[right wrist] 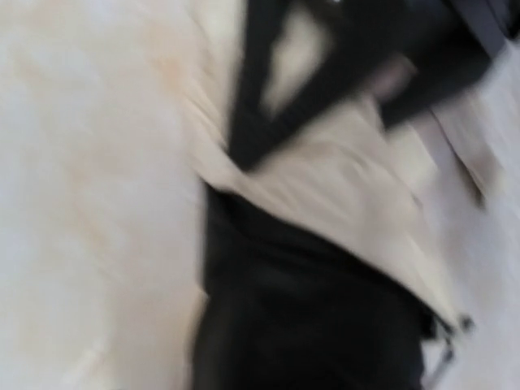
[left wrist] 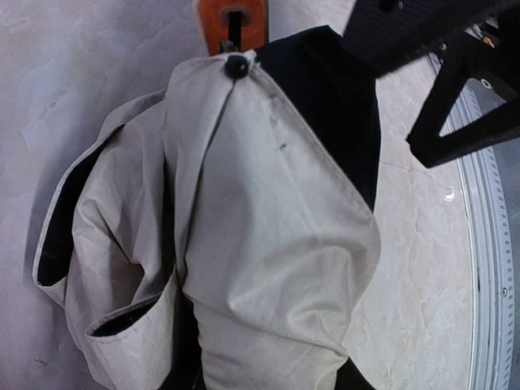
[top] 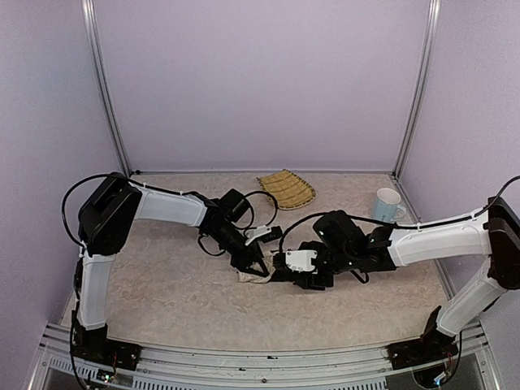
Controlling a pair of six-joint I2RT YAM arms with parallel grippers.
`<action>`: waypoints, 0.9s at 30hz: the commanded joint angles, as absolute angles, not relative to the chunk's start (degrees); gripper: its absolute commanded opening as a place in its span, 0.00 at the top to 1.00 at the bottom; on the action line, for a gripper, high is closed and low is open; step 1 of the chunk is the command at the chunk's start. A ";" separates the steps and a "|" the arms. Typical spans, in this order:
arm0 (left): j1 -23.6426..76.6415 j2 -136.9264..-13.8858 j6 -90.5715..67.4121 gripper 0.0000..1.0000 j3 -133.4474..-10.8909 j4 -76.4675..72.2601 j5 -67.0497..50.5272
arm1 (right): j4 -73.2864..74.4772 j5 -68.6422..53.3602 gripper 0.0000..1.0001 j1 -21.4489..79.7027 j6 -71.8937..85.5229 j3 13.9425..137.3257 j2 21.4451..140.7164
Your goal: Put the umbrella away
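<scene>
From above, the left fingers (top: 258, 266) and right fingers (top: 279, 274) crowd over the umbrella (top: 248, 279), mid-way across the counter (top: 162, 284). Only the left wrist view shows its crumpled cream cloth clearly. The left grasps it; whether the right does, I cannot tell.

At back, woven yellow tray (top: 286, 188), pale mug (top: 388, 205) to its right

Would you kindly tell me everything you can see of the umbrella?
The umbrella lies collapsed and crumpled on the marbled tabletop, centre-front. Cream-beige cloth outside, black lining showing in the folds, a small black stud gathering the pleats. The left claw and right claw meet over it; the left grips it; whether the right does is unclear.
</scene>
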State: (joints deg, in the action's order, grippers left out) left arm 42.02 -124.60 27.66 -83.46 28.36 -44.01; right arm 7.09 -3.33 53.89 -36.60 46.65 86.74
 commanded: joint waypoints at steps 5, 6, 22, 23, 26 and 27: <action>41.57 -131.45 27.29 0.90 -79.87 42.90 -38.33 | 1.03 3.53 0.27 54.58 -37.66 42.34 85.48; 41.51 -131.60 27.28 0.90 -79.99 43.08 -38.65 | 0.33 4.28 0.26 55.03 -38.43 42.62 85.72; 40.78 -135.01 29.05 0.95 -82.06 48.86 -43.13 | -8.12 11.17 0.14 58.92 -54.32 48.54 98.99; 40.78 -135.17 29.35 0.95 -82.13 49.27 -43.24 | -8.81 12.21 0.14 58.70 -54.98 48.91 99.90; 40.78 -135.35 29.94 0.95 -82.17 49.98 -43.25 | -9.36 13.96 0.16 58.39 -56.42 50.10 102.12; 40.83 -135.37 30.03 0.95 -82.24 50.08 -43.40 | -8.79 13.27 0.17 58.29 -56.58 50.53 102.70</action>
State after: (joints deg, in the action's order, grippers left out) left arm 40.23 -128.29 28.80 -86.59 36.73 -52.40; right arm -7.70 11.46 59.29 -53.93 48.25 100.16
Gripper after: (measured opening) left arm 0.319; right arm 0.847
